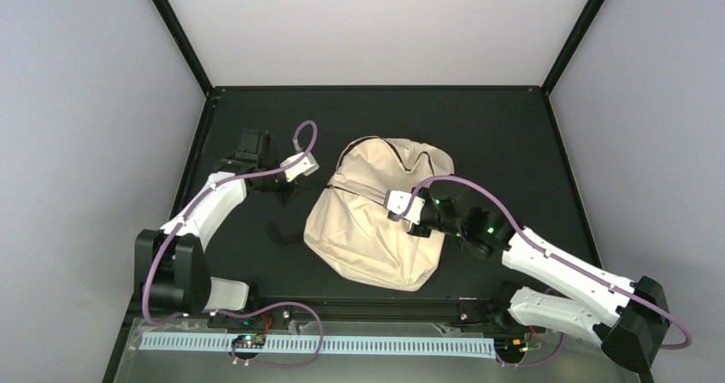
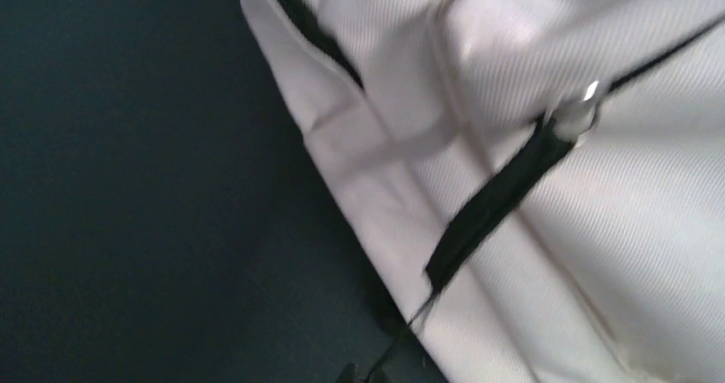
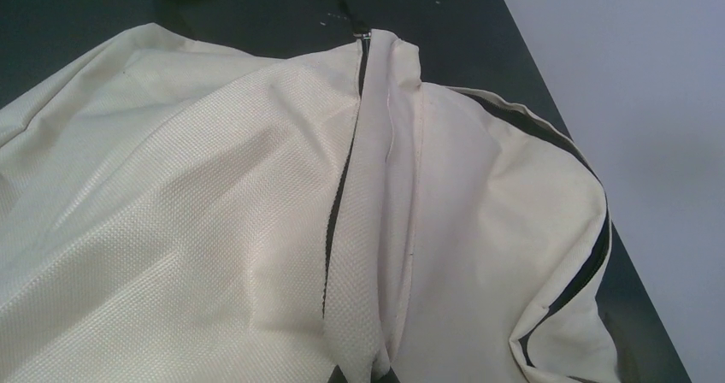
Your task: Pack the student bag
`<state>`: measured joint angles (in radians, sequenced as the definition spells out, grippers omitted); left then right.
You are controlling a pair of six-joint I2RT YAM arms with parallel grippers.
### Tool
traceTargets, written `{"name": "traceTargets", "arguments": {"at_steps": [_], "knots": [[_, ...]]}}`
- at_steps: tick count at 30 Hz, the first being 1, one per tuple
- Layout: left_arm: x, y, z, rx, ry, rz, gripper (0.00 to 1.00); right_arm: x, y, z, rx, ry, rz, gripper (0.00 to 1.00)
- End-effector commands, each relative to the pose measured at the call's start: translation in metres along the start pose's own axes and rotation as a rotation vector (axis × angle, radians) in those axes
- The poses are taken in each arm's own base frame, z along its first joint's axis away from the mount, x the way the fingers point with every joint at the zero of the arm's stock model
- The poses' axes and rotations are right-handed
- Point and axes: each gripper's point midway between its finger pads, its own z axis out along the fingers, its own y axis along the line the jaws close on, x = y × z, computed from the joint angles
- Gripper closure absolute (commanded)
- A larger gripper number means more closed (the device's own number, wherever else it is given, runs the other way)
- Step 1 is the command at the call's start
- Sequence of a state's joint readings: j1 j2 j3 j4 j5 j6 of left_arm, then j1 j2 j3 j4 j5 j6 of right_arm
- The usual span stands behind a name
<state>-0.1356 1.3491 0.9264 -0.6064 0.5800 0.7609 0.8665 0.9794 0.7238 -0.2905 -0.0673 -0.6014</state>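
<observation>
Student bag (image 1: 376, 216) lay flat at mid-counter, slumped and wrinkled. It was soft cream fabric with a coarse visible weave, roughly a rounded trapezoid from above, wider at the near end. The counter (image 1: 513, 135) was matte black and smooth.

Black zipper tape (image 2: 496, 203) ran diagonally across the cloth in the left wrist view and ended at a small shiny metal zipper pull (image 2: 581, 114). A thin dark cord trailed from the tape's lower end toward the bottom of that view. The right wrist view showed another dark zipper line running down the middle of the bag, beside a raised fold with a stitched seam, plus a curved dark-edged opening along the bag's right side.

A short black strap piece (image 1: 278, 232) lay on the counter just beside the bag's left edge.

The right end effector (image 1: 402, 208) sat over the bag's right-centre panel. The fabric ridge ran straight in between its fingertips, so it was clamped on a pinch of the bag's cloth.

The left end effector (image 1: 285, 188) was raised above the counter just beside the bag's upper-left edge. Only a sliver of it showed in its own camera, but it was closed.
</observation>
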Motion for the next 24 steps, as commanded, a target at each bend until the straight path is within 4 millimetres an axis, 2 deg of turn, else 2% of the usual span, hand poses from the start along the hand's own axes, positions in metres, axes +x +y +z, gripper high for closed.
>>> {"name": "traceTargets", "arguments": {"at_steps": [1, 5, 6, 7, 8, 9, 10, 11, 13, 14, 16, 18, 20, 22, 24], "knots": [[0.017, 0.01, 0.007, -0.033, 0.033, 0.008, 0.98, -0.01, -0.014, -0.007, 0.054, -0.036, -0.012, 0.99], [-0.002, -0.011, -0.005, 0.038, -0.046, 0.029, 0.98, -0.013, -0.013, -0.002, 0.044, -0.053, -0.001, 0.98], [-0.007, -0.017, -0.009, 0.049, -0.068, 0.029, 0.98, -0.014, -0.015, 0.0, 0.051, -0.058, 0.011, 0.94], [-0.012, -0.02, -0.011, 0.063, -0.087, 0.025, 0.99, -0.015, -0.019, 0.002, 0.064, -0.063, 0.033, 0.81], [-0.016, -0.024, -0.012, 0.083, -0.104, 0.024, 0.98, -0.015, -0.025, 0.004, 0.085, -0.063, 0.062, 0.58], [-0.018, -0.028, -0.015, 0.105, -0.107, 0.015, 0.85, -0.016, -0.031, 0.005, 0.103, -0.065, 0.097, 0.34], [-0.024, -0.031, -0.021, 0.123, -0.112, 0.001, 0.6, -0.019, -0.038, 0.004, 0.118, -0.075, 0.14, 0.13], [-0.03, -0.031, -0.027, 0.133, -0.118, -0.008, 0.35, -0.023, -0.047, 0.0, 0.137, -0.099, 0.186, 0.02], [-0.042, -0.028, -0.039, 0.129, -0.126, -0.025, 0.07, -0.035, -0.067, -0.015, 0.176, -0.174, 0.285, 0.0], [-0.046, -0.026, -0.044, 0.12, -0.127, -0.033, 0.02, -0.04, -0.079, -0.027, 0.205, -0.218, 0.345, 0.0], [-0.048, -0.019, -0.048, 0.089, -0.109, -0.042, 0.01, -0.033, -0.11, -0.048, 0.292, -0.242, 0.514, 0.0], [-0.039, -0.016, -0.043, 0.08, -0.072, -0.049, 0.01, -0.003, -0.137, -0.06, 0.388, -0.153, 0.708, 0.0], [-0.025, -0.015, -0.034, 0.082, -0.031, -0.075, 0.02, 0.044, -0.148, -0.063, 0.497, 0.038, 0.856, 0.0], [-0.014, -0.017, -0.025, 0.088, -0.012, -0.096, 0.03, 0.083, -0.144, -0.06, 0.544, 0.184, 0.954, 0.0], [-0.01, -0.017, -0.02, 0.088, -0.02, -0.117, 0.03, 0.104, -0.132, -0.051, 0.514, 0.232, 1.014, 0.0]]}}
